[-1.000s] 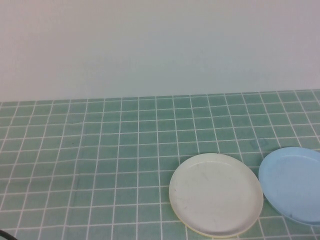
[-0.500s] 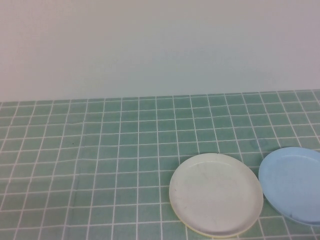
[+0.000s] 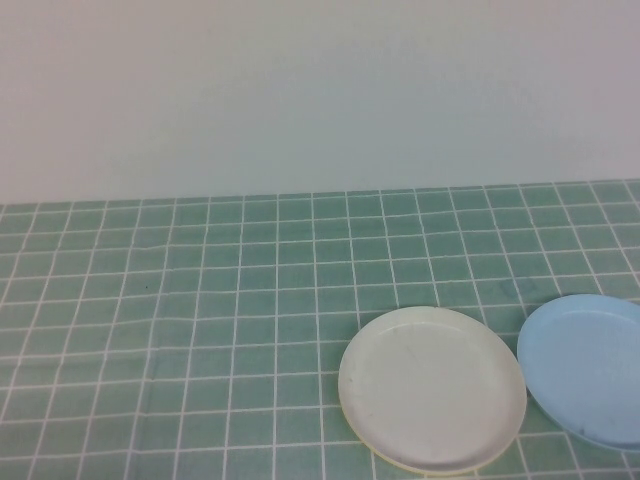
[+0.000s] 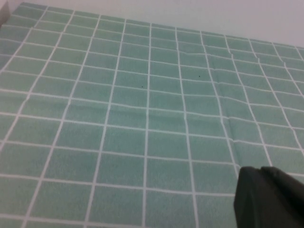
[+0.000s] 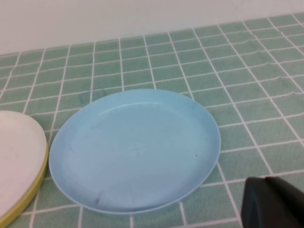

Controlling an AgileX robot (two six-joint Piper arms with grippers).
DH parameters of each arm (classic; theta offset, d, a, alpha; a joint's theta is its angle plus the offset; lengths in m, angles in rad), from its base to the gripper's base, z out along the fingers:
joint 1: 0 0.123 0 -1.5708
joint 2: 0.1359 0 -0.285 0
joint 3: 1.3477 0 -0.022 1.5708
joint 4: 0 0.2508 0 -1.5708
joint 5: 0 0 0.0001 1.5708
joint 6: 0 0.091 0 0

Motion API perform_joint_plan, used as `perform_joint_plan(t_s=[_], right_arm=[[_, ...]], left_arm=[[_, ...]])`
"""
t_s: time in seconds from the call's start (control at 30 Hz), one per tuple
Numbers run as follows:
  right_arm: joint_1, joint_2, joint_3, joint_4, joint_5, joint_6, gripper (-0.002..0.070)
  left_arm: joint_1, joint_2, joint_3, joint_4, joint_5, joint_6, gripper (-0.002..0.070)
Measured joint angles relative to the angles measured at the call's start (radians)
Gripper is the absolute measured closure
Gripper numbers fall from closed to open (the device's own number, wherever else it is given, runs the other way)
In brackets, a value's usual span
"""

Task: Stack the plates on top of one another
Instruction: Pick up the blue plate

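Observation:
A white plate with a yellow rim (image 3: 432,388) lies flat on the green tiled table near the front, right of centre. A light blue plate (image 3: 590,368) lies flat just to its right, partly cut off by the picture's edge; the two rims are close together, with neither plate on the other. Neither arm shows in the high view. My right gripper (image 5: 263,179) is shut and empty, held well above the level of the blue plate, with the white plate's (image 5: 16,161) edge beyond it. My left gripper (image 4: 260,170) is shut and empty over bare tiles.
The green tiled tabletop (image 3: 200,300) runs back to a plain white wall (image 3: 320,90). Only the two plates lie on it.

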Motion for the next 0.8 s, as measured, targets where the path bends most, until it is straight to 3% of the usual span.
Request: perform_joint_plan(t_s=[0.8], right_arm=[[0.0, 0.0, 0.0, 0.0, 0.0, 0.0, 0.0678]], left_arm=[[0.0, 0.002, 0.0, 0.0, -0.004, -0.017, 0.0676]])
